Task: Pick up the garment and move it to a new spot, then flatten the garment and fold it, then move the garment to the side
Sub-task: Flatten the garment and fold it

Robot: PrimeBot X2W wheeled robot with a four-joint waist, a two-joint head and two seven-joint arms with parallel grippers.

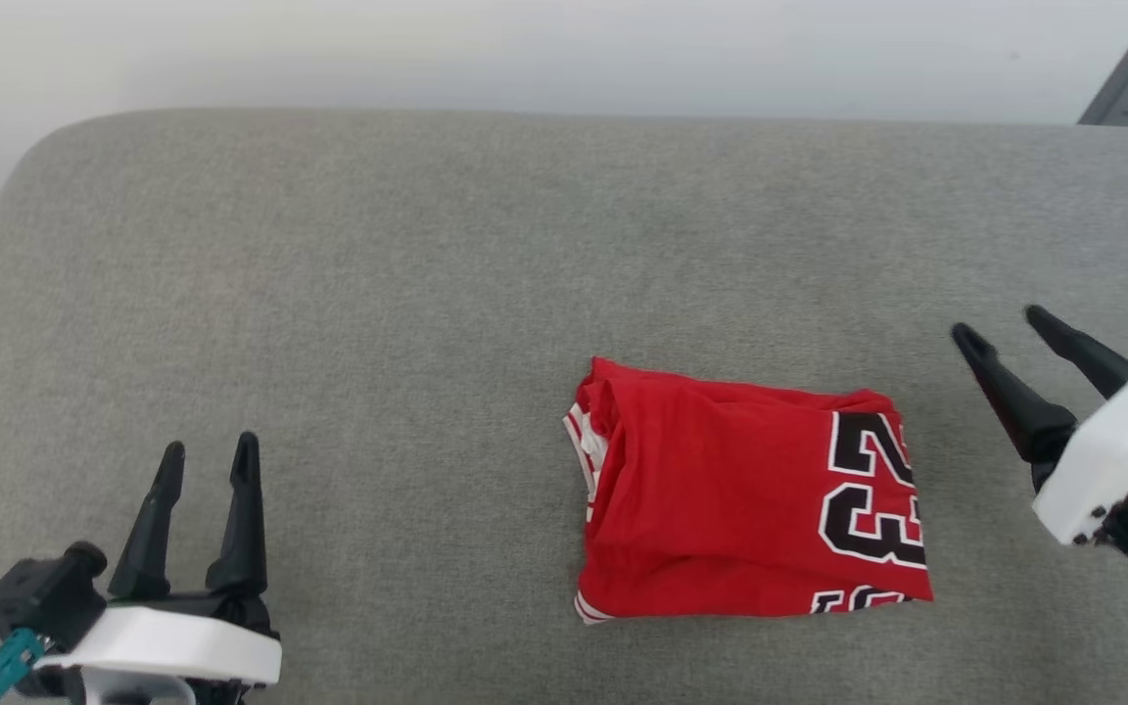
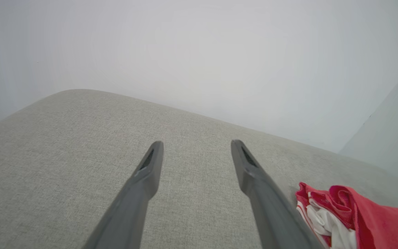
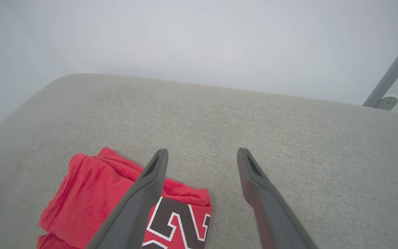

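a: where is the shirt [image 1: 721, 499] lying from you?
b: it's lying folded on the grey cushion [image 1: 378, 294], long side running left to right, numbered end pointing at your right tool [image 1: 998, 323], the nearer one. your left tool [image 1: 210, 445] is sitting well apart. both are standing spread, pinching nothing.

I count one garment [image 1: 721, 490], folded into a single packet, lying toward four o'clock from the middle of the one grey padded top [image 1: 427, 294]. There are two grippers: the left gripper [image 1: 210, 446] at eight o'clock and the right gripper [image 1: 998, 323] at three o'clock. Each has two dark fingers [image 1: 243, 509], four in all. Two large digits [image 1: 872, 499] show whole on the shirt. One grey metal strut [image 1: 1127, 83] leans at two o'clock.
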